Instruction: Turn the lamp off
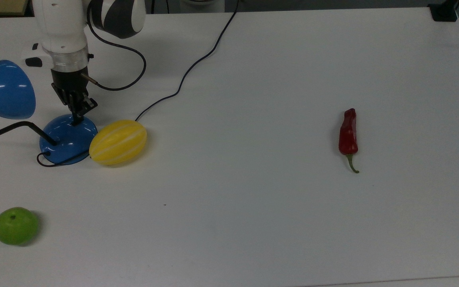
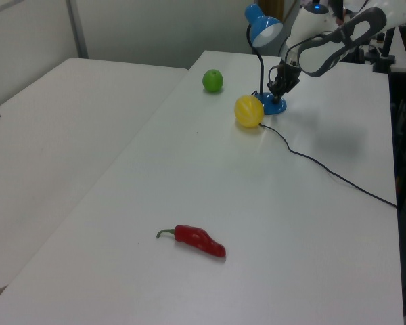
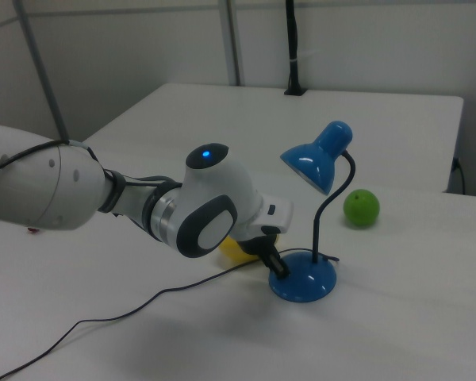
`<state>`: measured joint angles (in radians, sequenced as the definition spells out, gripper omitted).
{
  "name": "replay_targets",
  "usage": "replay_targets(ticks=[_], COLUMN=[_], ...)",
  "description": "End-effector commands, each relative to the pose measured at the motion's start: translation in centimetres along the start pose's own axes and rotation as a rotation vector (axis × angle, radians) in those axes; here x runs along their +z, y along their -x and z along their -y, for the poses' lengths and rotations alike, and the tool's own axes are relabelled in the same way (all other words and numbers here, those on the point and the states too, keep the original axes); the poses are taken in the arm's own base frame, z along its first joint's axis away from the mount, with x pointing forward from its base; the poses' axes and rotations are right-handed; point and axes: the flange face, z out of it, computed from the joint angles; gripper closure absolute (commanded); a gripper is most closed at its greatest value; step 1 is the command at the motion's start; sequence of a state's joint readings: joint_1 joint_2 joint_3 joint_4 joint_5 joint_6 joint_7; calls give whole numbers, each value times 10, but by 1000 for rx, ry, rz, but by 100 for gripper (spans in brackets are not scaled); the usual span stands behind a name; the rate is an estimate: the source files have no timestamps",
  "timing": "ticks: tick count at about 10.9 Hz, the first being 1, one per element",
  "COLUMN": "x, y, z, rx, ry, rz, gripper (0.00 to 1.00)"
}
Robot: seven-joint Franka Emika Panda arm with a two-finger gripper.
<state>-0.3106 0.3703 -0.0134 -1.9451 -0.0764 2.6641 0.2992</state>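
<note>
The blue lamp stands at the top view's left, with its dome base [image 1: 64, 141], black gooseneck and cone shade [image 1: 2, 89]. No light shines from the shade and the table around it is evenly lit. My gripper [image 1: 77, 118] is shut, pointing down with its fingertips pressed on the top of the base where the small switch sits. The left view shows the gripper [image 2: 277, 93] on the lamp base [image 2: 273, 105] under the shade [image 2: 262, 24]. Seen in the right view, the gripper [image 3: 279, 268] touches the near-left edge of the base [image 3: 305, 279].
A yellow striped melon [image 1: 118, 142] lies against the base's right side in the top view. A green apple [image 1: 16, 225] sits near the front left, a red chili pepper [image 1: 348, 132] far right. The lamp's black cord [image 1: 189, 69] runs to the table's back edge.
</note>
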Motion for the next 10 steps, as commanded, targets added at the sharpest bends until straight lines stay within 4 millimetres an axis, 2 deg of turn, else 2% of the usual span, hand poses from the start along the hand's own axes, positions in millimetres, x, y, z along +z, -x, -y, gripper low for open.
replay_targets(ticks=[1, 6, 8, 10], x=[16, 10, -22, -47], y=[18, 18, 12, 16], z=[1, 2, 9, 25], rx=[-19, -24, -28, -56], ry=[30, 40, 44, 49], rz=[48, 75, 85, 116], gripper=[100, 100, 100, 100])
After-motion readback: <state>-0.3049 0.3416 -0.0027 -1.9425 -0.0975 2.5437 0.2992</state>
